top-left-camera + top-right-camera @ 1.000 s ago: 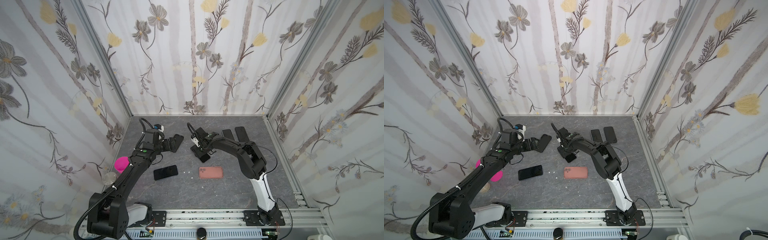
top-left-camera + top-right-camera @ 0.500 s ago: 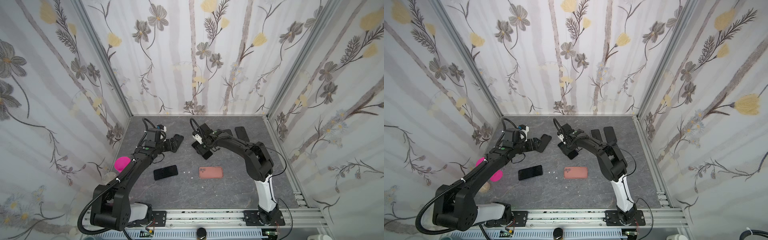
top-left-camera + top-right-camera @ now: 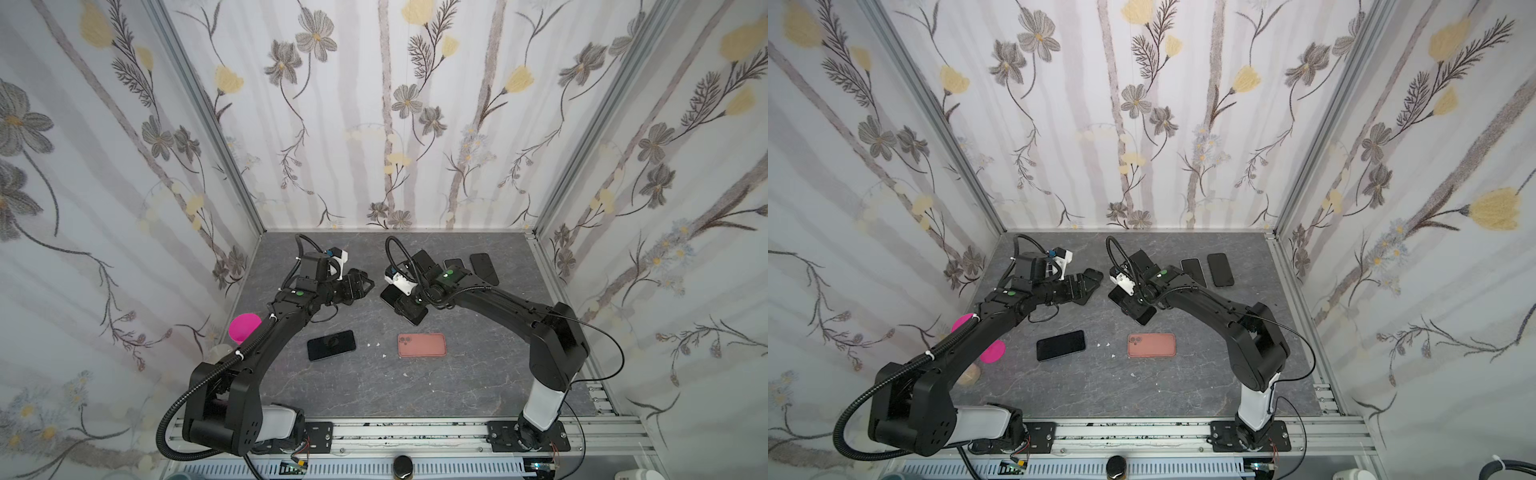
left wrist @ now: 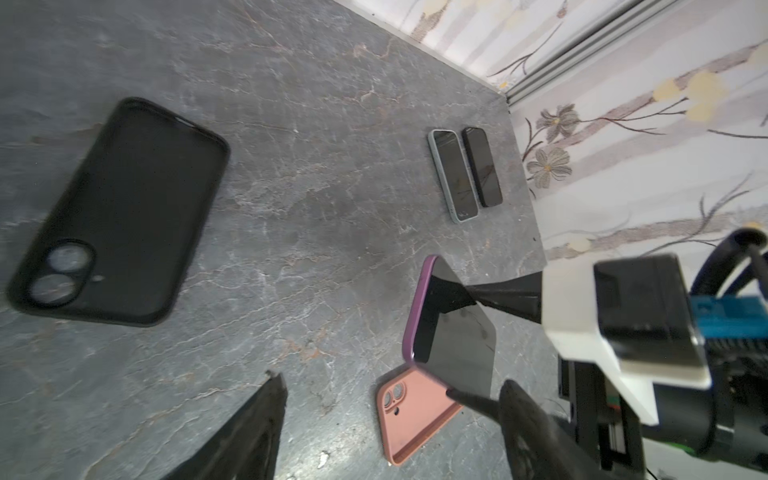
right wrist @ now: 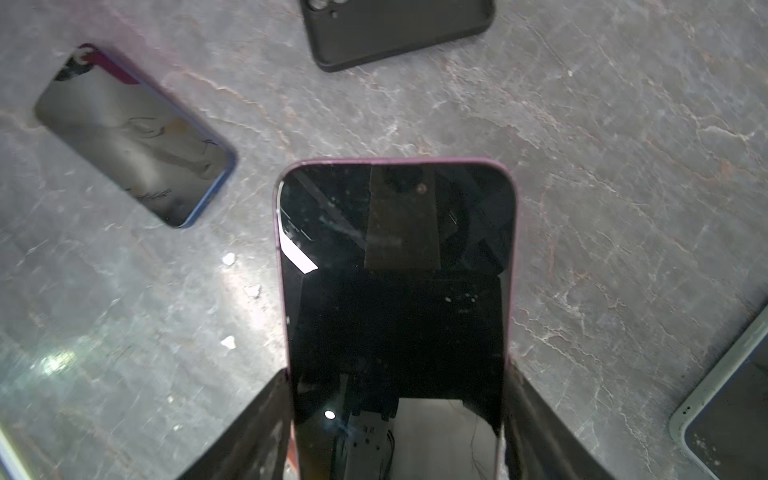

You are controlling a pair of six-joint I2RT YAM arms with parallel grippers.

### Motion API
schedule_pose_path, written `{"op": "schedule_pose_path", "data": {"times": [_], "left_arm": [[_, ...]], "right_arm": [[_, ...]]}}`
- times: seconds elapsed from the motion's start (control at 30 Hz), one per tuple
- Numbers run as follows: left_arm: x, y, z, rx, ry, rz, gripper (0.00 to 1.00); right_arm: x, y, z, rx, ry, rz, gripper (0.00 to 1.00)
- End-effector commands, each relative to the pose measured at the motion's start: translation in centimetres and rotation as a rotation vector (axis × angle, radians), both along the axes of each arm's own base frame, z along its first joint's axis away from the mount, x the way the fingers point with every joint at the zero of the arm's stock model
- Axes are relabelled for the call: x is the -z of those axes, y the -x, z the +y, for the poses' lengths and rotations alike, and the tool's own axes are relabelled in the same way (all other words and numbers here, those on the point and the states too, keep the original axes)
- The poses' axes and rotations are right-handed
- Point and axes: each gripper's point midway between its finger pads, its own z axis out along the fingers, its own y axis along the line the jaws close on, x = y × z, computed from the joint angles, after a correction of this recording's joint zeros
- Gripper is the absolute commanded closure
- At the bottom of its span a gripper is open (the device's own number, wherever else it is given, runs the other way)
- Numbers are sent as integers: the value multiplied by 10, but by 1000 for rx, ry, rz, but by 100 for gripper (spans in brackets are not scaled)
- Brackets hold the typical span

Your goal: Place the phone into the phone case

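My right gripper is shut on the sides of a dark-screened phone with a purple edge. It holds the phone low over the table's middle, seen in both top views. My left gripper stands open with nothing between its fingers, just left of that phone. An empty black phone case lies inside-up by the left gripper and ahead of the held phone. An empty pink case lies nearer the front. A second dark phone lies to its left.
Two more phones lie side by side at the back right, near the right wall. A magenta cup sits at the left edge beside the left arm. Small white crumbs dot the grey table between the front phone and the pink case.
The right arm's elbow has swung out to the right while its gripper has raised the phone. The left gripper's jaws have narrowed a little.
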Motion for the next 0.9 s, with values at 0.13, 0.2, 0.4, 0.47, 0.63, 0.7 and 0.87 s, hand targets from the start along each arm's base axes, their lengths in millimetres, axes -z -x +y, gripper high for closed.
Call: {"op": "schedule_pose_path", "data": {"times": [0.13,0.2,0.4,0.47,0.63,0.7,0.87], "left_arm": [[-21,22,-30,102,114,-14,23],[-20,27,-33,111,129,-7,24],[-20,38,-39,134,158,15,27],[-19,42,-41,145,174,31,29],[-18,49,-46,175,197,54,40],[-16,52,-47,185,206,67,46],[-14,57,-48,192,226,80,65]], "right_arm": [[-34,35,17,-138,-120,-41,52],[-41,40,17,-148,-135,-53,52],[-51,57,24,-197,-159,-63,52],[-65,62,24,-211,-181,-86,52],[-66,64,23,-215,-170,-88,52],[-66,64,22,-213,-165,-91,52],[-68,65,21,-210,-159,-96,52]]}}
